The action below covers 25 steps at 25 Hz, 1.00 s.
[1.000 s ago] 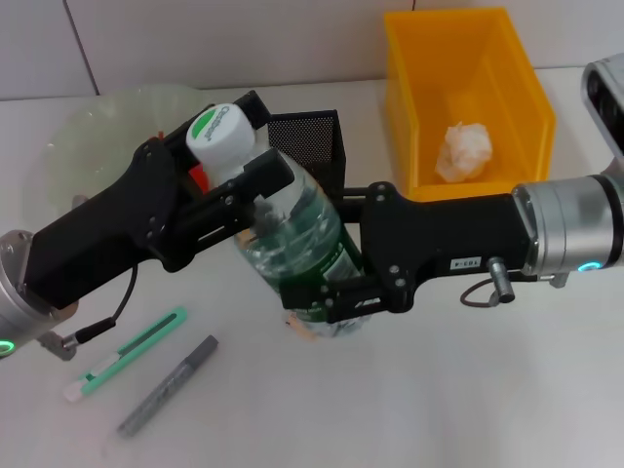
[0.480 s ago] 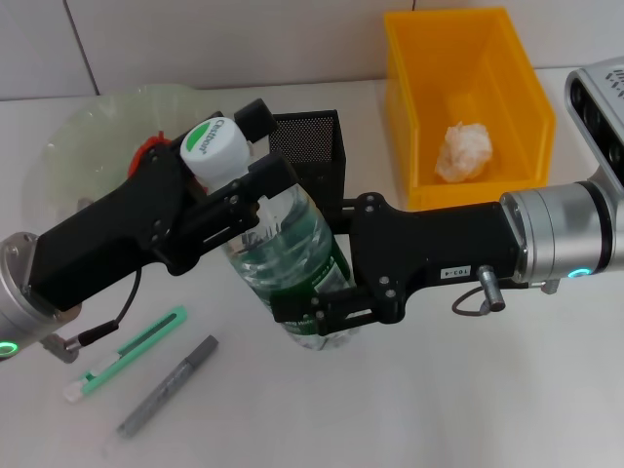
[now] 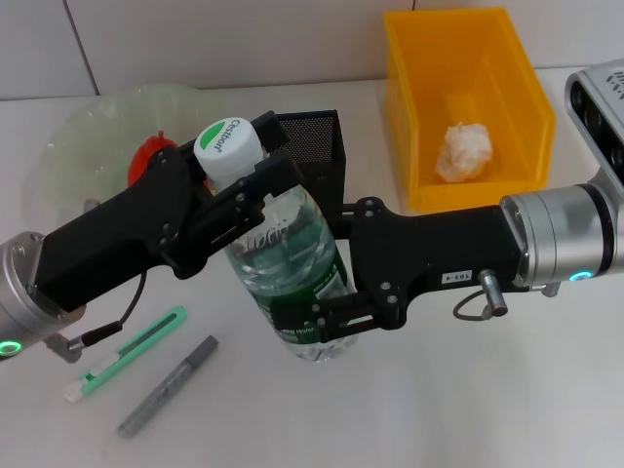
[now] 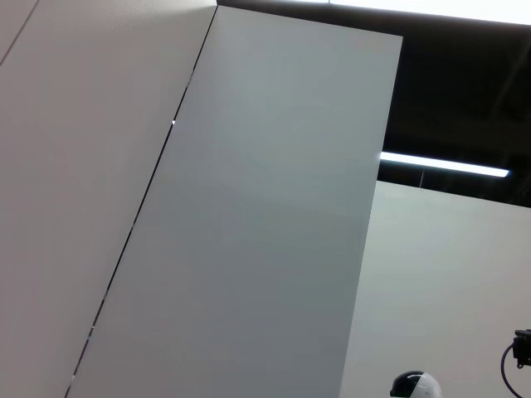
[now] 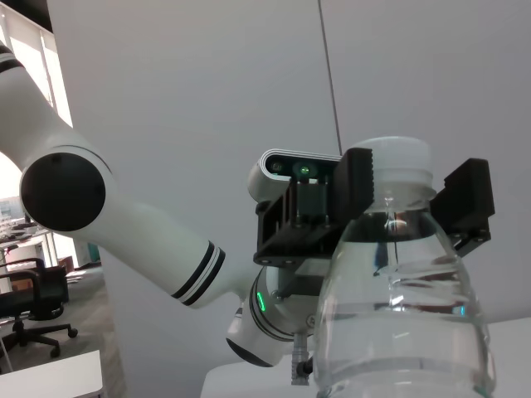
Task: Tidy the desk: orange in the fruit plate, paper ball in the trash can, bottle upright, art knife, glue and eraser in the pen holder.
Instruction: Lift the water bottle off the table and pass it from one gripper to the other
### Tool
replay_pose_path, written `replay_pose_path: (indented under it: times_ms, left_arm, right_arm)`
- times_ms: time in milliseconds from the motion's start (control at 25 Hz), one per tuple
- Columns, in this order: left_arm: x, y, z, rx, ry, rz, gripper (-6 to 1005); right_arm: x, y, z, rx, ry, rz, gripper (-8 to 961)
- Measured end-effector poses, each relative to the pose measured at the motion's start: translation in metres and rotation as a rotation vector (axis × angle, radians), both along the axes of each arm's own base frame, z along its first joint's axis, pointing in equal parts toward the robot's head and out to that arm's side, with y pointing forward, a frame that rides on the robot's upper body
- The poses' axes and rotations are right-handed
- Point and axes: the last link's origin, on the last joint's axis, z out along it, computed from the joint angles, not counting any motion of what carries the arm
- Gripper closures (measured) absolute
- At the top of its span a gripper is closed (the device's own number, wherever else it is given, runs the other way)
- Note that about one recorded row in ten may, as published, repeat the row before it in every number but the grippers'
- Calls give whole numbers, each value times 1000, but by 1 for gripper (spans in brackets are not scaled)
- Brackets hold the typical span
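The bottle (image 3: 288, 268), clear with a white cap and dark green label, is held nearly upright above the table's centre. My left gripper (image 3: 249, 161) is closing on its neck just under the cap. My right gripper (image 3: 312, 304) is shut on its lower body at the label. In the right wrist view the bottle (image 5: 398, 307) fills the foreground, with the left gripper (image 5: 411, 186) at either side of the cap. The orange (image 3: 146, 156) lies in the fruit plate (image 3: 83, 132), partly behind my left arm. The paper ball (image 3: 463, 148) sits in the trash can (image 3: 517, 97). The pen holder (image 3: 310, 144) stands just behind the bottle. The eraser is hidden.
A green art knife (image 3: 132, 351) and a grey glue pen (image 3: 168, 384) lie on the table at front left, below my left arm. The left wrist view shows mostly wall panels and a ceiling light.
The bottle has shifted only slightly. Both grippers moved with it. More of the orange now shows behind the left arm.
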Motion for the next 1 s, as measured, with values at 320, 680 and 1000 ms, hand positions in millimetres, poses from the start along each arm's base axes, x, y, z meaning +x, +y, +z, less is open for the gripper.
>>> replay_pose_path:
  times_ms: [320, 680, 1000]
  left_arm:
    - [1, 0, -1, -5, 9, -8, 553]
    - [2, 0, 0, -3, 5, -17, 552]
    - [2, -2, 0, -8, 15, -31, 551]
  right_arm:
    - [3, -3, -4, -22, 5, -16, 177]
    - [7, -3, -3, -21, 49, -63, 172]
    - [6, -6, -2, -36, 60, -65, 159]
